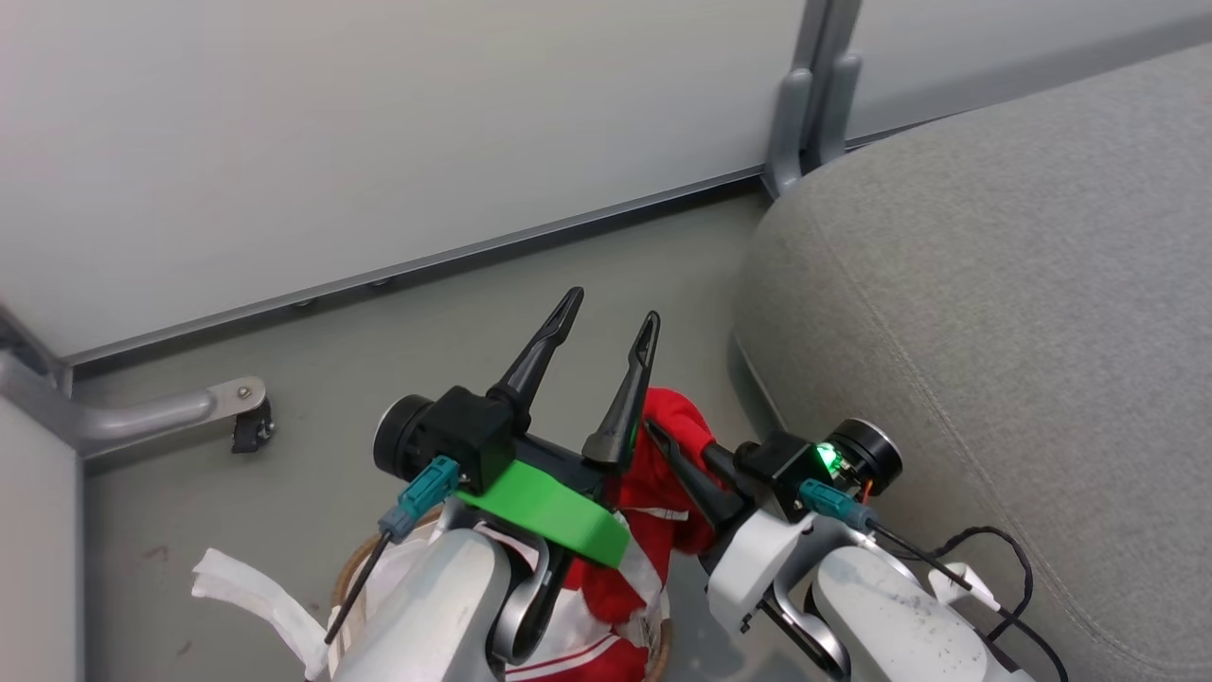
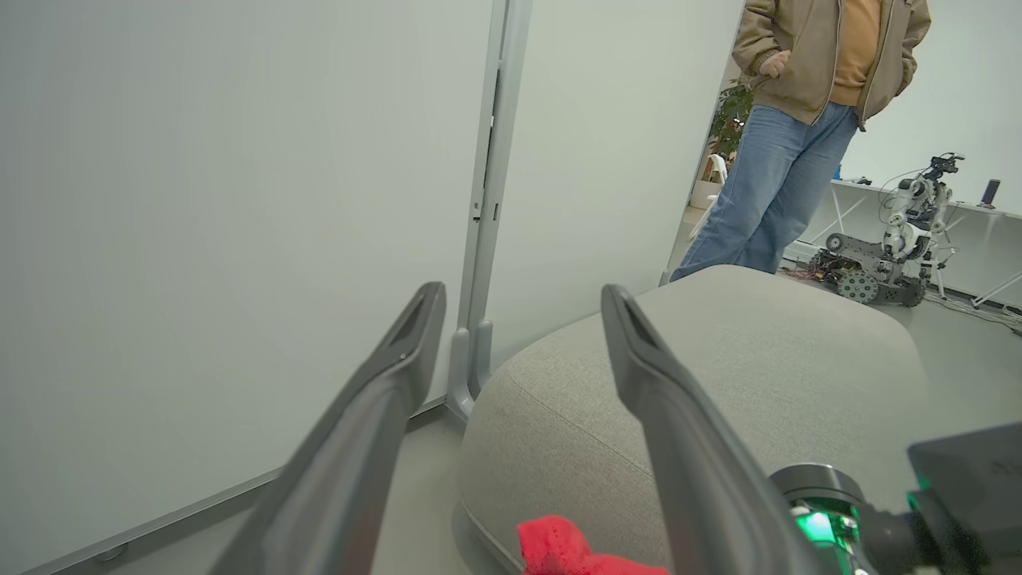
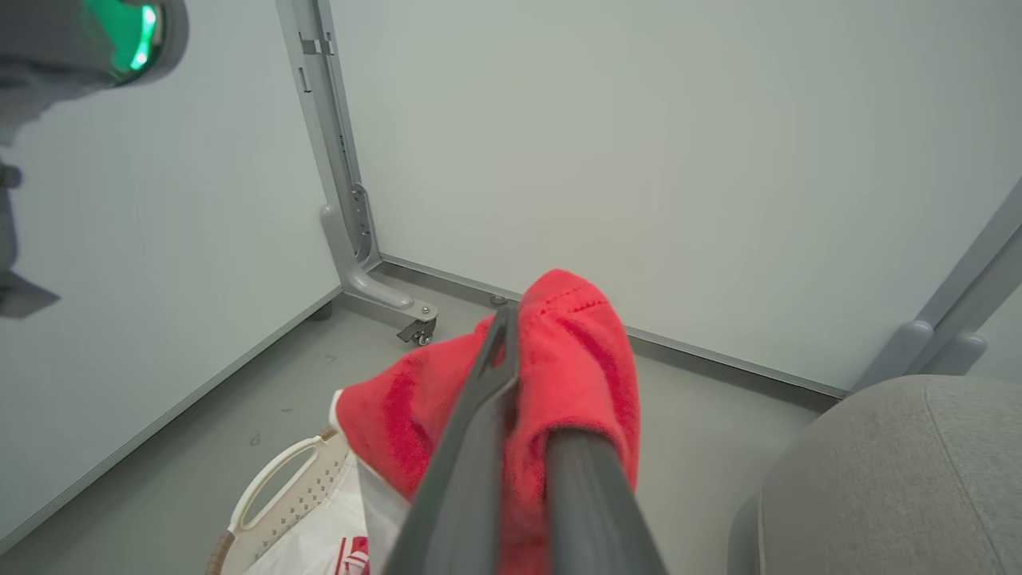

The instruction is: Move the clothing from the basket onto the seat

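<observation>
Red clothing (image 1: 663, 474) hangs lifted above the basket (image 1: 355, 564), whose brown rim peeks out at the bottom left beneath my arms. My right gripper (image 1: 663, 438) is shut on a fold of that red clothing (image 3: 575, 367), which drapes over one finger. More red-and-white fabric (image 1: 568, 644) lies lower, over the basket. My left gripper (image 1: 609, 318) stands open above, fingers pointing up with nothing between them. The grey seat (image 1: 994, 313) fills the right side, close beside the lifted garment. The left wrist view catches the seat (image 2: 718, 375) and a tip of red clothing (image 2: 559, 547).
Pale partition panels (image 1: 379, 123) on grey posts wall the floor behind, with a caster foot (image 1: 251, 421) at the left. The basket's white handle (image 3: 279, 487) and white liner (image 1: 246, 592) hang out. A person in jeans (image 2: 774, 200) stands beyond the seat, near another robot (image 2: 894, 247).
</observation>
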